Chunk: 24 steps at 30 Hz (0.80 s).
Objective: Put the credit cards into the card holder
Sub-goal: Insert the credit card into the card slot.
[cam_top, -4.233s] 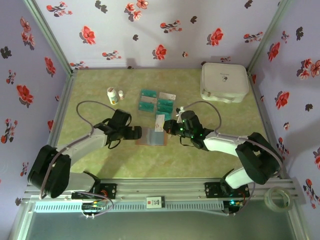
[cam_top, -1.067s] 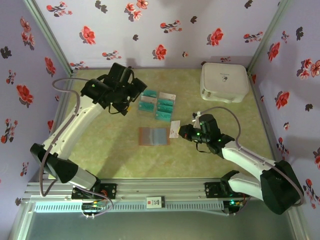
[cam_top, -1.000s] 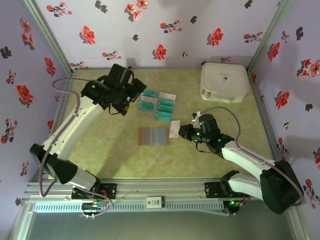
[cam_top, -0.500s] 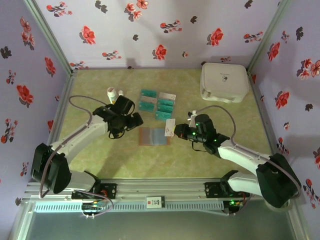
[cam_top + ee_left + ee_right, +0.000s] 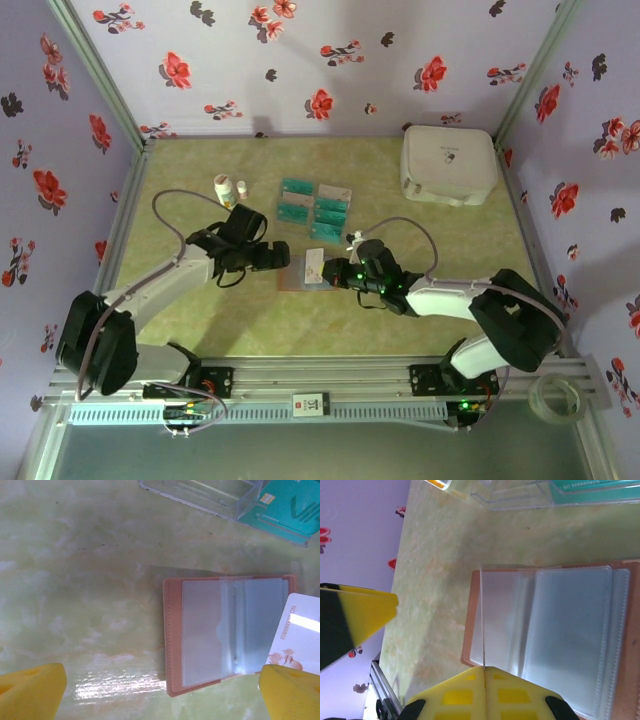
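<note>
Reddish-brown and leather-like, the card holder (image 5: 200, 630) lies open and flat on the green mat near the middle of the table, with its clear pockets facing up. The left arm stretches low from its near-left base with the elbow bent. The left gripper (image 5: 276, 259) sits just beside the holder's left edge, its yellow fingers (image 5: 31, 690) spread wide with nothing between them. The right arm reaches low and leftward from the near-right base. The right gripper (image 5: 338, 272) is pinched on a white card (image 5: 315, 265), which tilts up over the right part of the holder. In the right wrist view the card appears edge-on as a thin line rising from the closed fingertips. The other credit cards (image 5: 316, 205), mostly teal, lie in rows just beyond the holder on its far side.

Half a second earlier the held card hung just right of the holder, and now it is over the pockets. The left gripper has moved nearer and to the right, up to the holder's edge. A second ago that arm was raised high at the far left, over the small bottles (image 5: 226, 190).
</note>
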### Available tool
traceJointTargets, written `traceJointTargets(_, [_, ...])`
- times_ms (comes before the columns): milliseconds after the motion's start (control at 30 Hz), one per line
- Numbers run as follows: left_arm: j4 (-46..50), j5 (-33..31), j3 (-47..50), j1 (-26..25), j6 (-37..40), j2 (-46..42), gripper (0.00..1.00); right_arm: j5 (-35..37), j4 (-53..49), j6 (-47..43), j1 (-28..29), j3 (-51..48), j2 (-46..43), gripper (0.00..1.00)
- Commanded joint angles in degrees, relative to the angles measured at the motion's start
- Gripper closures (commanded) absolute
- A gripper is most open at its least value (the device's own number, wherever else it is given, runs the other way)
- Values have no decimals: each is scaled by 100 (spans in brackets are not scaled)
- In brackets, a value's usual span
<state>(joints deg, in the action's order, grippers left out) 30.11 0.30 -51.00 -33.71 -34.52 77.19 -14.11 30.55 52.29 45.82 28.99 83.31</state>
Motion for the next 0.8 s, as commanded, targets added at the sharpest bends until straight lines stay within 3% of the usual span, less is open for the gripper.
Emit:
traceJointTargets(0, [-132, 73, 38, -77, 452, 244, 1, 381, 578, 123, 22, -39, -15, 100])
traceJointTargets(400, [-328, -523, -52, -451, 772, 928, 0, 664, 603, 131, 12, -397, -214, 100])
traceJointTargets(767, [-451, -978, 108, -531, 807, 1257, 0, 410, 1363, 358, -75, -500, 311, 100])
